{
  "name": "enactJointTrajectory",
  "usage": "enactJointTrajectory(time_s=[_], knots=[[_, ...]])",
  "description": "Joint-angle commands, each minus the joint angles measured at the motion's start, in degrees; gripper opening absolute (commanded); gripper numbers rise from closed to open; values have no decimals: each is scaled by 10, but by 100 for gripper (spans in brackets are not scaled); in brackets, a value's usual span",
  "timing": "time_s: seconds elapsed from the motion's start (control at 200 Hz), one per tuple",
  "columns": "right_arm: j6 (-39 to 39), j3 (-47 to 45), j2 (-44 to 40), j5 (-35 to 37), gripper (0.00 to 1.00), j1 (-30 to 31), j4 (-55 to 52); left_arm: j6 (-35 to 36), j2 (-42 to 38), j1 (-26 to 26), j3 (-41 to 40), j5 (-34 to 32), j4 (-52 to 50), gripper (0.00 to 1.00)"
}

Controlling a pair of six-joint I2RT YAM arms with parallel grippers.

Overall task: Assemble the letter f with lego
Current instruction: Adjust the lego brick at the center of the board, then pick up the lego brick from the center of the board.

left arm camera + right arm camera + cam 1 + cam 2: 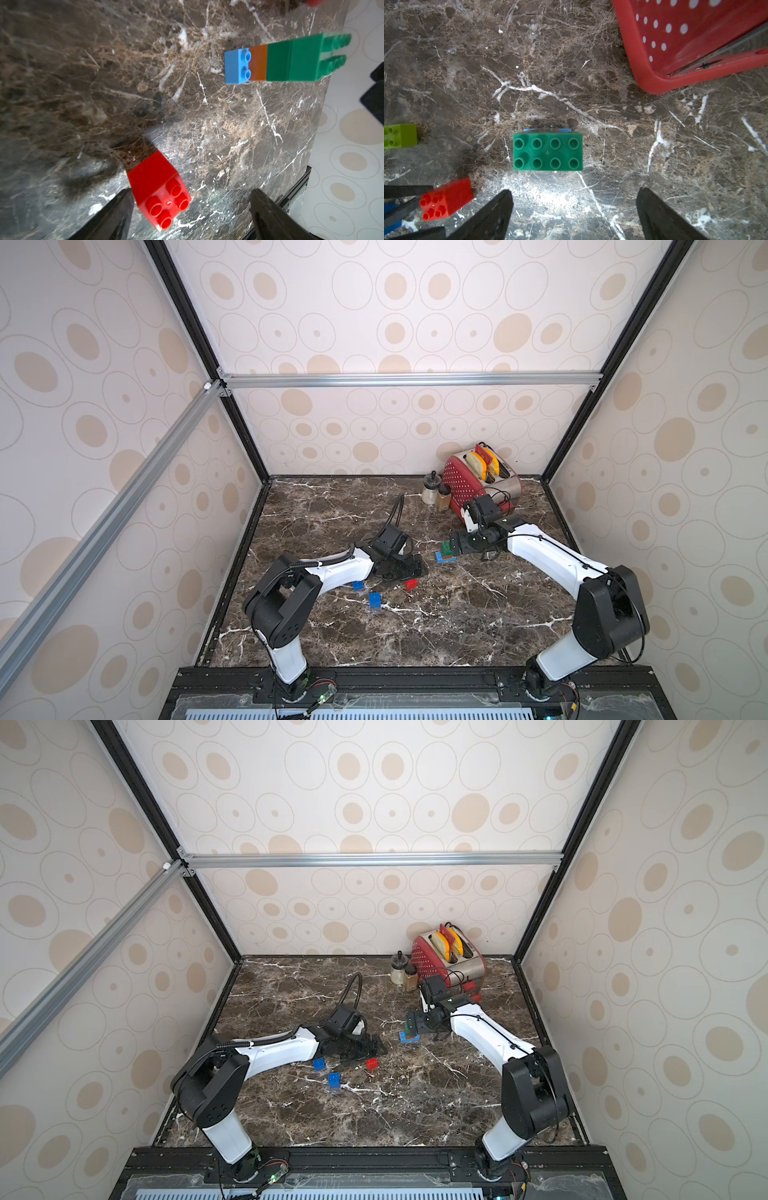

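Inspection, referenced to the stack.

- In both top views the right gripper overlaps one side of the stack's top. Studs are too small to count.
- In the right wrist view the dark green brick hides the layers beneath, except for thin blue and orange slivers.
- Well apart from the stack, the lime brick is cut off by the frame edge.
- A blue brick is cropped at the corner and crossed by fingers of the left gripper.
- The toaster, near the stack, is cropped.
- In the left wrist view the stack's green end is blurred.
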Motion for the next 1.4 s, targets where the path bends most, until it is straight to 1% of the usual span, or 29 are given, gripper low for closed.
enactJointTrajectory(time_s=[0.0,0.325,0.386,0.531,0.611,0.746,0.901,1.002,1.102,1.182,1.392], knots=[[-4,0,-4,-5,97,-3,-11,-10,15,-12,31,-3,13,89],[-4,9,6,-10,97,-6,-12,-16,35,-27,51,2,24,89],[-5,12,5,-13,97,-5,-11,-11,28,-27,53,-7,7,89],[-11,20,9,-37,98,-6,-9,22,-30,-25,48,-78,-65,90],[-15,20,15,-61,99,-6,1,32,-64,-19,30,-95,-83,90],[-21,37,42,-76,100,-4,-8,33,-105,6,-12,-83,-82,91],[-26,45,67,-67,100,-3,-10,35,-154,27,-56,-68,-74,94],[-28,52,84,-63,99,4,-12,39,-195,33,-81,-65,-75,99],[-27,60,92,-53,98,11,-12,46,-229,39,-99,-68,-82,99],[-27,67,99,-53,97,16,-8,51,-239,45,-105,-71,-89,99],[-26,79,112,-40,94,23,-20,46,-233,48,-116,-56,-78,99]])
